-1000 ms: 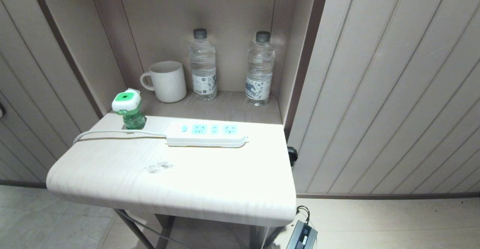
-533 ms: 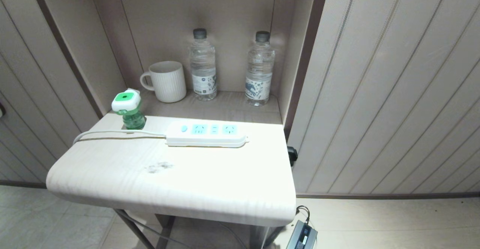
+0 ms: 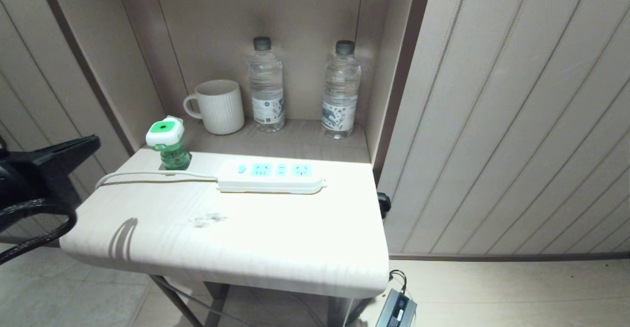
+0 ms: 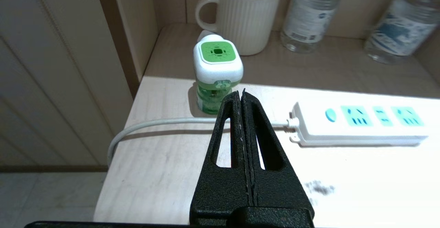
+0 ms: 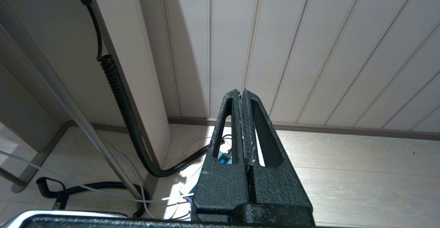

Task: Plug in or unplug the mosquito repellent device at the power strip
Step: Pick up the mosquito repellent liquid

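The green mosquito repellent device [image 3: 166,145] [image 4: 216,73] stands upright at the table's back left, apart from the power strip. The white power strip [image 3: 271,176] [image 4: 361,125] lies flat mid-table, its blue sockets bare, its cord [image 3: 147,174] running off to the left. My left gripper [image 3: 91,142] [image 4: 241,95] has come in at the table's left edge, shut and empty, pointing at the device from a short way in front of it. My right gripper [image 5: 241,94] hangs shut and empty over the floor beside the table, out of the head view.
A white ribbed mug [image 3: 219,106] and two clear water bottles [image 3: 266,85] [image 3: 340,90] stand in the niche behind. Panelled walls close in on both sides. A black coiled cable [image 5: 120,101] hangs from a plug down to the floor, and a small device [image 3: 396,310] lies on the floor beside the table's right side.
My left arm has swung up into the head view at the left edge and casts a shadow on the tabletop. Everything on the table is where it was.
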Motion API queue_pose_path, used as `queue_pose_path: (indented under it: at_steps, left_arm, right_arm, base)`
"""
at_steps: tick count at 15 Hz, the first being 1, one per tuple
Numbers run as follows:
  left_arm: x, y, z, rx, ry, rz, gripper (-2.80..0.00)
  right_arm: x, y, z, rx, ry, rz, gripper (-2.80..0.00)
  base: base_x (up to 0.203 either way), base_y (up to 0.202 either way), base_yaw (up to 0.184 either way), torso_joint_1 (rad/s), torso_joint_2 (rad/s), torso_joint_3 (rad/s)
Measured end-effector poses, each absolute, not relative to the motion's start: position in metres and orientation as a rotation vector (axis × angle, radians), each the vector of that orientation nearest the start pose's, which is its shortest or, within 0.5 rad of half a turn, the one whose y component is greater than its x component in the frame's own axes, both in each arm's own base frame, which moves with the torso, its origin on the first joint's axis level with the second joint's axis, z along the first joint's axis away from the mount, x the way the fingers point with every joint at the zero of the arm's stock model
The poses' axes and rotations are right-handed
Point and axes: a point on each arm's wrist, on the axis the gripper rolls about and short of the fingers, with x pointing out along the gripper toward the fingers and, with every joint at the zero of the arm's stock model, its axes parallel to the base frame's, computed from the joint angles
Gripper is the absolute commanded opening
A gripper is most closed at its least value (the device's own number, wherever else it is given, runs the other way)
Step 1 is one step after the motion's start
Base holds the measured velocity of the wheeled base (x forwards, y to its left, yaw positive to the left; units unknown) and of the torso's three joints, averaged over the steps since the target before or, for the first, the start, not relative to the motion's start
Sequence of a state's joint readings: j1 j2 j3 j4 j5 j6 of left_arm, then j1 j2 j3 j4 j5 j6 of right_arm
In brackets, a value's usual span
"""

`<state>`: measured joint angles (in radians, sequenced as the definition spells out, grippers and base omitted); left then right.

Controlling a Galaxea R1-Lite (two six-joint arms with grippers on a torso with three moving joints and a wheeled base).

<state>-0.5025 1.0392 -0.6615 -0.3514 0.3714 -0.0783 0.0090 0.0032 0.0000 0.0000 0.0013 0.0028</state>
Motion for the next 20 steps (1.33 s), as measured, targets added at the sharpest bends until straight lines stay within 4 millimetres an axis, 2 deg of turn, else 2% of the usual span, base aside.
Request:
queue_pose_path:
  at_steps: [1,4,13,20]
  left_arm:
    - [0.137,-0.068,0.258,-0.065,0.038,-0.102,0.00]
    - [0.162,-0.086,0.256,-0.076,0.012,-0.068,0.00]
    - [0.211,-0.112,0.245,-0.040,-0.064,-0.009,0.00]
    - [0.253,-0.104,0.225,-0.041,-0.096,0.081,0.00]
  right_arm:
    - [-0.023,0.000,0.076,0.003,0.003,0.010,-2.80]
    - [-0.023,0.000,0.076,0.002,0.003,0.010,-2.80]
    - [-0.023,0.000,0.076,0.002,0.003,0.010,-2.80]
    - [-0.023,0.000,0.076,0.002,0.003,0.010,-2.80]
  base:
    - [0.000,0.000,0.000,0.000,0.00,0.000]
    - [0.000,0.000,0.000,0.000,0.00,0.000]
    - [0.000,0.000,0.000,0.000,0.00,0.000]
    - [0.000,0.000,0.000,0.000,0.00,0.000]
